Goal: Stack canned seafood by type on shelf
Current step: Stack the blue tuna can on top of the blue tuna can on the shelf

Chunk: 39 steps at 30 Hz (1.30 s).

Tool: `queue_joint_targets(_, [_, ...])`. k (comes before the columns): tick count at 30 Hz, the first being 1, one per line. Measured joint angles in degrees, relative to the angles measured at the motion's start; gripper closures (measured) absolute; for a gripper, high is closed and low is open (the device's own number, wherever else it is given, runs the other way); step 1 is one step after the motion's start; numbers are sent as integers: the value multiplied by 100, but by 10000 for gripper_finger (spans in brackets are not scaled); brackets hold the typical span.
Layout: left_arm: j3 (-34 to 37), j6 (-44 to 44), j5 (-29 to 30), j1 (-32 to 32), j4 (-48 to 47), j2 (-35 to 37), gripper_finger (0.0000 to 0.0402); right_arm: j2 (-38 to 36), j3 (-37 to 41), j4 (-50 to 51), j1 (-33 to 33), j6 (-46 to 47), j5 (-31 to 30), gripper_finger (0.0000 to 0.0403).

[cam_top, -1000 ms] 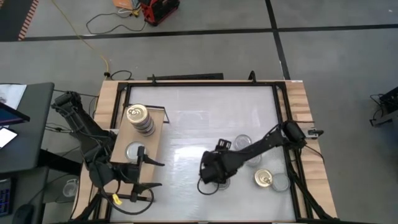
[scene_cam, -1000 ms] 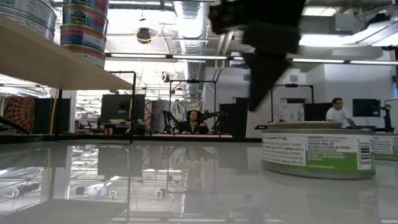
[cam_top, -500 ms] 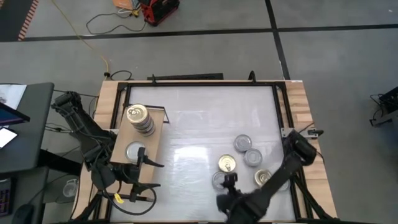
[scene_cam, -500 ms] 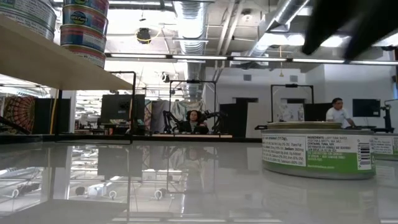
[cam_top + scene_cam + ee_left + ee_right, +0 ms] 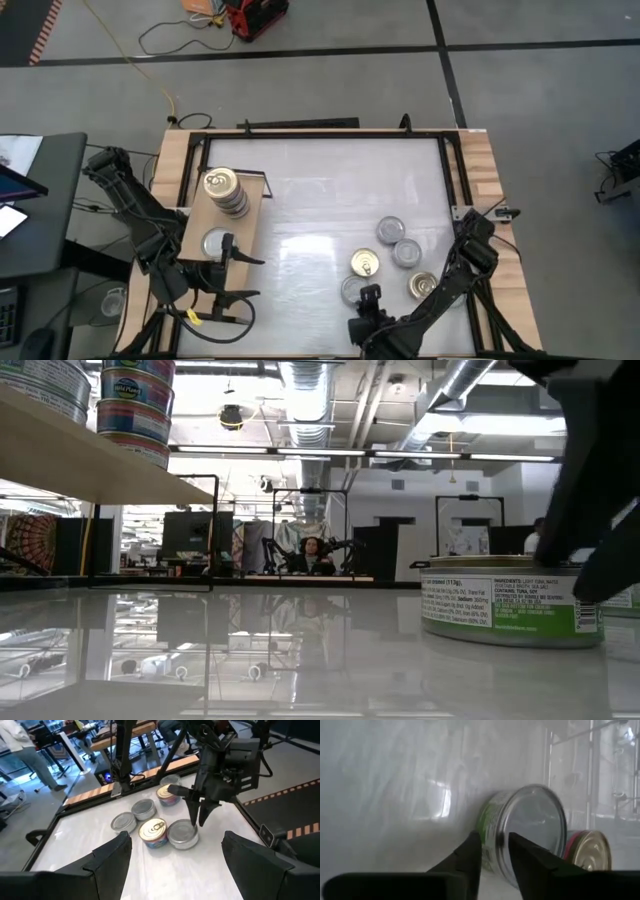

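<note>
The right end effector [image 5: 201,818] hangs over the desk's [image 5: 320,200] near edge, fingers narrowed just above a silver-topped tin [image 5: 182,833] that lies flat, top up. Left end effector [image 5: 232,280] rests open beside the shelf [image 5: 245,235], which carries stacked tins [image 5: 224,190]

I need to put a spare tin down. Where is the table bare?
The wide white stretch between the shelf and the loose tins is bare, as is the strip along the far frame. The near right corner is crowded: six tins bunch there, with the right pincer at the silver tin.
</note>
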<state>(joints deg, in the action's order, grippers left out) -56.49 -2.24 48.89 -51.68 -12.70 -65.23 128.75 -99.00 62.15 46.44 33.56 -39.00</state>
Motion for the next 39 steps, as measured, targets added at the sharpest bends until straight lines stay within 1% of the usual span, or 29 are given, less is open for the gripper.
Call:
queue_joint_targets(9, [0, -57, 4, 0, -40, 0, 107, -3, 66, 161, -1, 97, 93, 354])
queue_joint_targets(14, [0, -44, 4, 0, -40, 0, 107, -55, 380, -143, 7, 161, 194, 382])
queue_joint_targets(18, [0, -42, 66, 0, -38, 0, 107, -47, 420, -137, -32, 430, 47, 380])
queue_joint_targets(22, [0, -50, 94, 0, -40, 0, 107, -49, 424, -169, -119, 418, 65, 370])
queue_joint_targets(27, [0, -55, 99, 2, -40, 0, 107, -32, 426, -165, -321, 416, 16, 378])
queue_joint_targets(31, [0, -46, 159, 2, -40, 0, 107, -20, 445, -25, -608, 411, -66, 382])
queue_joint_targets(35, [0, -42, 231, 1, -42, 0, 107, 4, 486, 128, -995, 332, -350, 374])
queue_joint_targets(39, [0, -42, 271, 0, -82, 0, 107, 9, 490, 132, -1489, -212, -385, 372])
